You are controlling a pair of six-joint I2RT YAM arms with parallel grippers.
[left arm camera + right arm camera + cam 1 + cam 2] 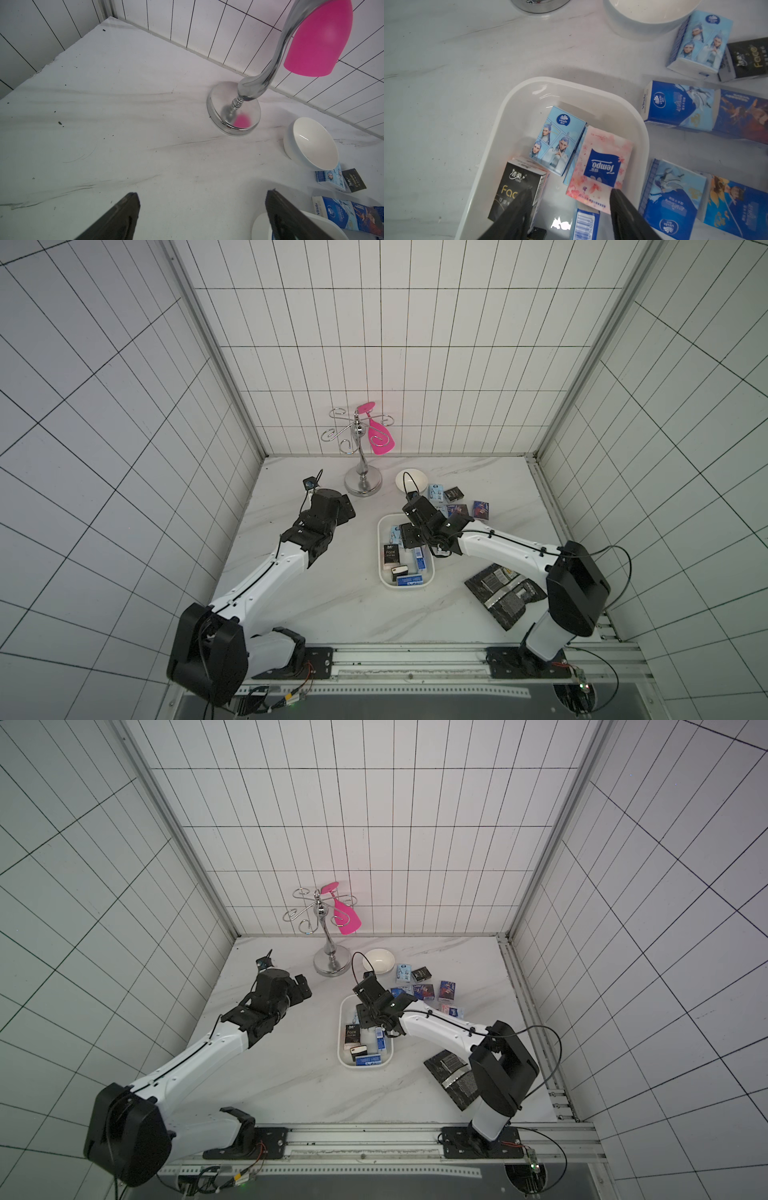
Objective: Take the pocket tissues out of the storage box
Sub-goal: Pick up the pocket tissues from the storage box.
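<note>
1. The right gripper point(572, 190) is seen hanging over the storage box point(512, 97). Its jaws are parted partway and nothing is held between them.
2. The left gripper point(201, 193) is spotted well apart from the box, spread wide and empty.
3. Pocket tissues are found inside the box. A pink floral packet point(602, 164) is pressed against a light blue packet point(556, 141), with a black packet point(517, 187) beside them. More packets point(679, 104) are laid just outside the box.
4. Two packets could be pinched at once, because the pink one is crowded against its neighbour.
5. The wrappers are judged to be glossy film over soft, squashy tissue. A packet caught only by a corner could be squeezed out of the jaws and dropped back in.
6. The box is smooth white plastic, shallow and round-cornered, and probably light. It could be dragged or tipped if its rim is clipped by a finger.
</note>
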